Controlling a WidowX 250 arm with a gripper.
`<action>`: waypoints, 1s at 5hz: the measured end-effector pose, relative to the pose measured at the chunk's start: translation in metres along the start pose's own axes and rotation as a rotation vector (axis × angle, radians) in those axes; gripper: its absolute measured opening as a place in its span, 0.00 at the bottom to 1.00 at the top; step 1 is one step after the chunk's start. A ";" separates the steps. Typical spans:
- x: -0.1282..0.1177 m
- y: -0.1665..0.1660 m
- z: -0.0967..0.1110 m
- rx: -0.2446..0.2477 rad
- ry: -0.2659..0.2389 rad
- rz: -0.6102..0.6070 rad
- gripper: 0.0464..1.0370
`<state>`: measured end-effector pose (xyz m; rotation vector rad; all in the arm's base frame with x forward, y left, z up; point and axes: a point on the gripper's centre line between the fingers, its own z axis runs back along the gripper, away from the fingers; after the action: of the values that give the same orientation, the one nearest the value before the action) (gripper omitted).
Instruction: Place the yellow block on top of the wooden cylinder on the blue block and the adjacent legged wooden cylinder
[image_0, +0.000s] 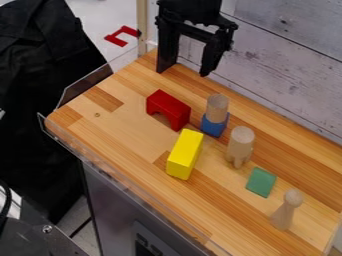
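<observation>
The black gripper (184, 72) hangs over the far end of the wooden table, its two fingers spread with nothing between them. Nearest to it lies a red arch block (169, 108), toward the viewer. A wooden cylinder (217, 106) stands on a blue block (214, 125), to the right of the arch. Nearer the viewer is a long yellow block (185, 154). Right of the yellow block stands a wooden peg-like piece (240, 145). A green block (261, 182) lies nearer the viewer than it, and a wooden figure with a round head (286, 210) is at the lower right.
The wooden table (107, 122) has a clear plastic rim (87, 86) along its left side. A whitewashed plank wall (287, 65) runs behind the right edge. Black cloth (40, 90) hangs at the left, and a red bracket-shaped piece (116, 40) lies beyond the table.
</observation>
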<state>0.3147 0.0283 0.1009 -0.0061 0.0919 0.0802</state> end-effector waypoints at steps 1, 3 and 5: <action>-0.002 -0.002 -0.013 -0.006 0.043 -0.001 0.96; -0.015 -0.010 -0.022 -0.054 0.098 -0.031 0.96; -0.029 -0.017 -0.027 -0.086 0.090 -0.023 0.96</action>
<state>0.2852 0.0084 0.0764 -0.0970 0.1780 0.0613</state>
